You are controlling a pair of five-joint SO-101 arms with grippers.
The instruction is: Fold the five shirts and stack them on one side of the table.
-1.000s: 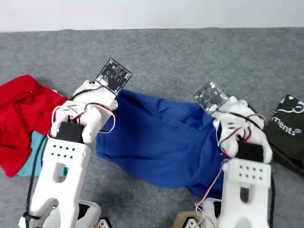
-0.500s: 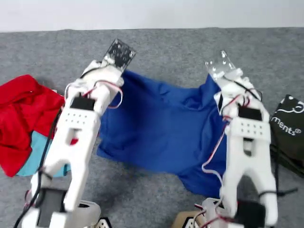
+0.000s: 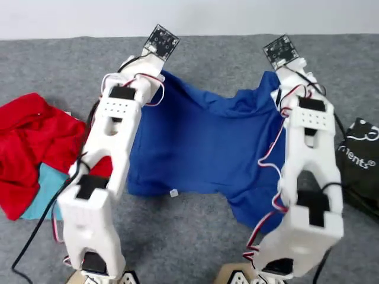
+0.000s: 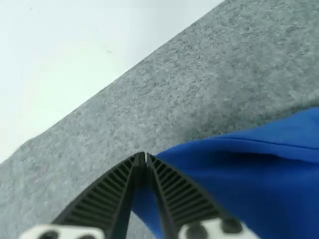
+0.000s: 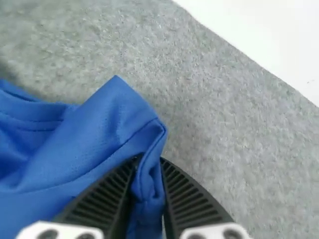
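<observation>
Both arms have stretched out farther, dragging the blue shirt point(image 3: 201, 148) up the grey table point(image 3: 225, 59) and spreading it flatter. The left gripper point(image 4: 145, 159) is clamped on one far corner of it and the right gripper point(image 5: 148, 164) is pinching the other. A red shirt point(image 3: 29, 136) sits off its left-arm side, a black one point(image 3: 358, 160) off its right-arm side.

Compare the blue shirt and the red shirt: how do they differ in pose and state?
The blue shirt is spread wide between the arms; the red shirt is heaped beside the left arm. The left gripper and right gripper pinch the blue shirt's far corners; nothing holds the red shirt. The red shirt partly covers a teal cloth; the blue shirt lies on bare table. Both are unfolded.
</observation>
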